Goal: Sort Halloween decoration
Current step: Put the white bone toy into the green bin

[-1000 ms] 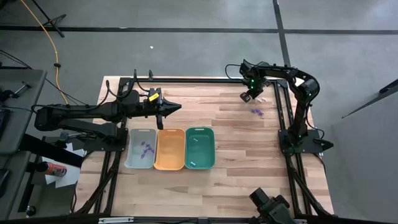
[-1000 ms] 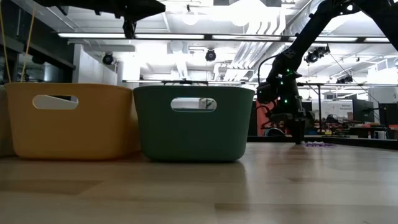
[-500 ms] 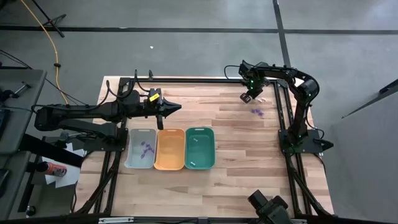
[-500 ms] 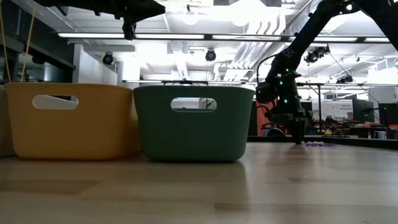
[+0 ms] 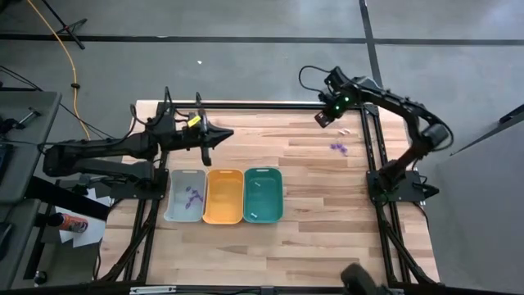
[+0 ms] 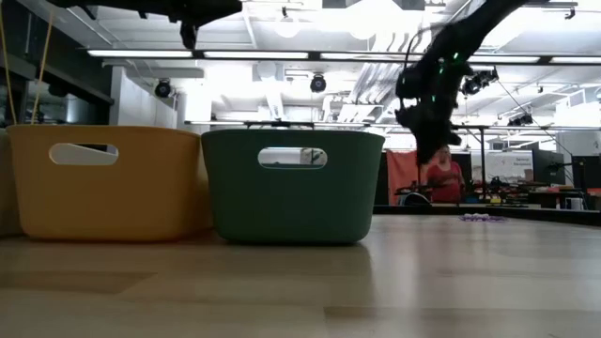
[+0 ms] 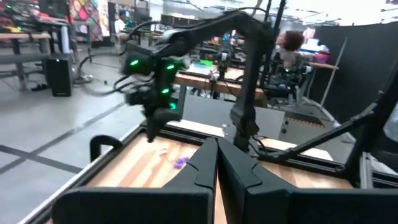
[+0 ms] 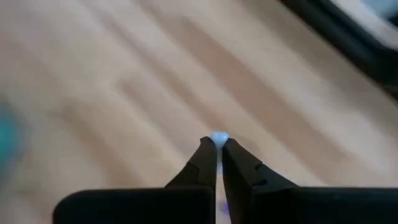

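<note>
Right end effector point(image 5: 322, 120) now raised, gripping white piece point(image 8: 218, 137)

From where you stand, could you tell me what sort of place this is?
Probably a robotics lab or workshop: a wooden table in a dark metal frame, ceiling strip lights, and equipment-laden benches behind.

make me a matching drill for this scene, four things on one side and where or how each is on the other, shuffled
Things:
1. grey tray
2. teal tray
3. right gripper
4. left gripper

Place or state:
A. shut on a small white piece
B. holds purple pieces
C. shut, empty, above the table beyond the trays
D. holds white pieces

Pairs: 1-B, 2-D, 3-A, 4-C
</note>
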Available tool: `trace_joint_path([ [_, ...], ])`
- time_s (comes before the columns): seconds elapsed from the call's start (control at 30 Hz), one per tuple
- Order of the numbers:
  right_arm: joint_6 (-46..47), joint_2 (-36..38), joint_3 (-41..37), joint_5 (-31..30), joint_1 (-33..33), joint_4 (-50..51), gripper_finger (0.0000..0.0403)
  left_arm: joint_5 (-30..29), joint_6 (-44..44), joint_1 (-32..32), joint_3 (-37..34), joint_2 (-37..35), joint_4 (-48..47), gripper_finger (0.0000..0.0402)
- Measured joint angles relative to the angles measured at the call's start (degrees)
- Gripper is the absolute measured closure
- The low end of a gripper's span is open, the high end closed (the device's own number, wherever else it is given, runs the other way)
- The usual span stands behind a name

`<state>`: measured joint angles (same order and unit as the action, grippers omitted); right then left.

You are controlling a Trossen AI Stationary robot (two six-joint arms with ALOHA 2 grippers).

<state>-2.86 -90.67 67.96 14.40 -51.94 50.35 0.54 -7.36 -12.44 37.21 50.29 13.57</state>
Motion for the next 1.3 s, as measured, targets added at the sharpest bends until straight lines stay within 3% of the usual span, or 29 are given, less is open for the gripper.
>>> trace_joint_path([
  [0.2, 6.6, 9.9, -10.7, 8.7, 10.5, -14.1, 0.0402, 0.0, -0.9, -1.2, 0.0, -0.6, -0.1, 0.0401],
  [0.4, 27.2, 16.8, -27.4, 9.1, 27.8, -42.6, 0.0402, 0.0, -1.0, -1.2, 0.0, -0.6, -0.2, 0.0401],
  [0.5, 35.4, 17.5, -33.1, 5.0, 36.6, -61.7, 0.0402, 0.0, -1.0, -1.2, 0.0, -0.6, -0.1, 0.0401],
  [0.63, 33.4, 16.7, -33.9, -4.8, 44.6, -77.0, 0.0402, 0.0, -2.2, -1.2, 0.0, -0.6, 0.1, 0.0401],
  [0.73, 27.8, 16.0, -29.0, -10.0, 46.9, -79.3, 0.0402, 0.5, -4.1, -1.2, 0.0, -0.6, 0.6, 0.0401],
  [0.87, 18.8, 15.1, -20.7, -11.4, 47.1, -78.0, 0.0402, 2.7, -4.1, -1.2, 0.0, -0.6, 1.9, 0.0402],
  [1.07, 8.3, 14.5, -9.7, -11.4, 46.6, -66.4, 0.0402, 8.2, -6.5, -0.4, 0.0, -0.6, 2.5, 0.0402],
  [1.3, 5.4, 14.5, -6.9, -11.3, 46.6, -60.6, 0.0402, 8.1, -7.0, 1.0, 0.0, -0.6, 2.9, 0.0401],
])
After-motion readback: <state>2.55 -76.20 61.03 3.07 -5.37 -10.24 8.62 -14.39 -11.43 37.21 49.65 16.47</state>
